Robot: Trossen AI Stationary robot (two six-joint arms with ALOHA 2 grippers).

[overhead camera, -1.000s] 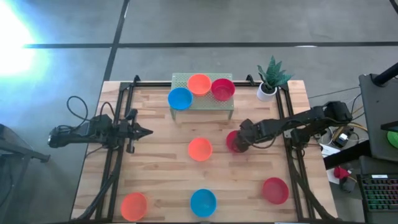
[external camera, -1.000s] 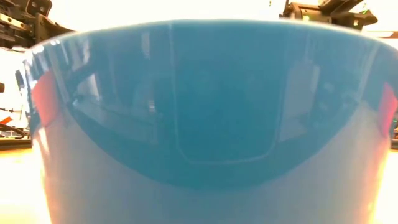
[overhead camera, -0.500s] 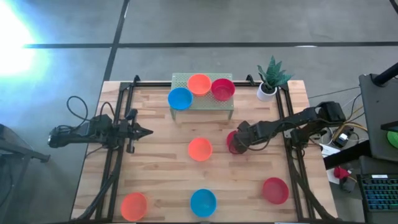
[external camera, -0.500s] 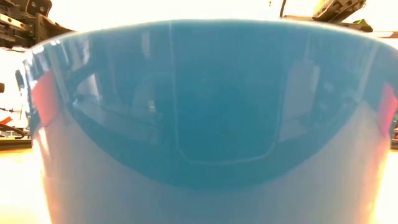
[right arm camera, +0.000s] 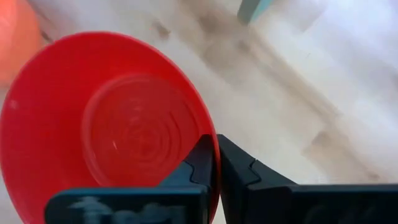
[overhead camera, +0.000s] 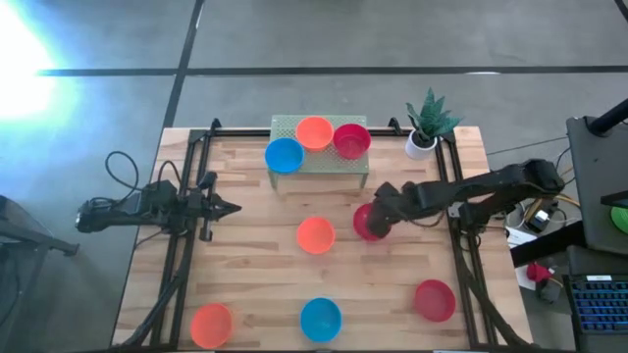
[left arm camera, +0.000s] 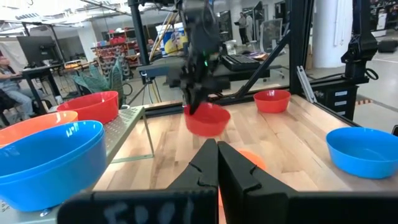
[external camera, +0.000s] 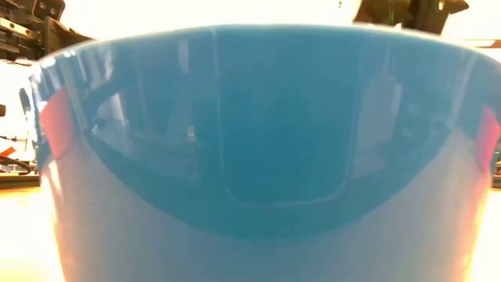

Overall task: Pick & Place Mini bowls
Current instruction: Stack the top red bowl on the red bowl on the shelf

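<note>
Right end effector (overhead camera: 378, 218) pinching red bowl (overhead camera: 367, 223) rim; low view blocked by blue bowl (external camera: 258, 149).

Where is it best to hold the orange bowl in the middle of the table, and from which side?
Probably by its thin rim, coming from above: the orange bowl stands upright and open, apart from other bowls, so one claw finger can go inside the wall and one outside.

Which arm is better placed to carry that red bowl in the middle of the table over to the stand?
Right. The right gripper is pinched on the red bowl's rim; the left gripper waits shut at the table's left side.
</note>
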